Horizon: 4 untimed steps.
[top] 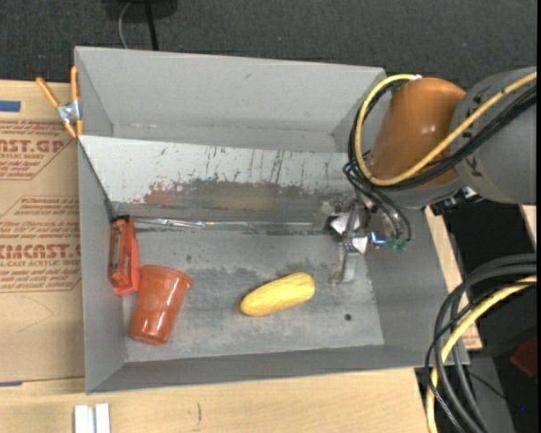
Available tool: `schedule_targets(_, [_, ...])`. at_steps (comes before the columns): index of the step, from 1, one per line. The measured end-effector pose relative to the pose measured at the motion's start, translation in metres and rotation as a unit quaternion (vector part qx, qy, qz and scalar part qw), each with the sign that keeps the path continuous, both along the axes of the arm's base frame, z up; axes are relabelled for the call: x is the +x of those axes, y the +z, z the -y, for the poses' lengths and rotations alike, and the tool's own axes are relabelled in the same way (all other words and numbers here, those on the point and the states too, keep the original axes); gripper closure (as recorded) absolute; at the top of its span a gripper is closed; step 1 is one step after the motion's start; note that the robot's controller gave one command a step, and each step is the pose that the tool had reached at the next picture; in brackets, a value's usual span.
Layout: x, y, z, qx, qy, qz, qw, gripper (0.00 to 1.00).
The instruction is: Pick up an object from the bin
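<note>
Grey metal bin [225,106], open top, scuffed and scratched floor, tall sloped back wall. Arm [500,147] comes in from the right over the bin's right rim; it has an orange cover [415,133] at the wrist and yellow-black cables [365,138] looped round it. Gripper [345,269] hangs below the cover, low over the floor near the right wall. Cannot tell if it is spread or pressed together.

Orange-red plastic cup [158,303] lies on its side at front left, mouth toward the back. Yellow oblong thing [277,294], banana-like, lies flat at front centre and tilts slightly up to the right. Its right end is just beside the gripper, with a small gap between. Red flat thing [122,258] lies against the left wall, touching the cup's mouth end.
</note>
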<state>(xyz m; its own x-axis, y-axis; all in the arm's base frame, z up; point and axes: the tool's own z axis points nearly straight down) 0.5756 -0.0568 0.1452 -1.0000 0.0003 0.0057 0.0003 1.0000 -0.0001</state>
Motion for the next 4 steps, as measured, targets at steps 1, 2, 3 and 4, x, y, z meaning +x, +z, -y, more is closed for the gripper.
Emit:
schedule_targets(1, [0.002, 0.005, 0.000, 0.000, 0.000, 0.0037, 1.0000, 0.00])
schedule_targets(2, [-0.040, -0.038, -0.025, 0.000, -0.022, 0.0060, 0.9997, 0.00])
schedule_targets(3, [-0.064, -0.068, -0.057, 0.000, 0.020, -0.0011, 0.9998, 0.00])
schedule_targets(4, [-0.059, -0.070, -0.067, 0.000, 0.061, 0.0018, 0.9981, 0.00])
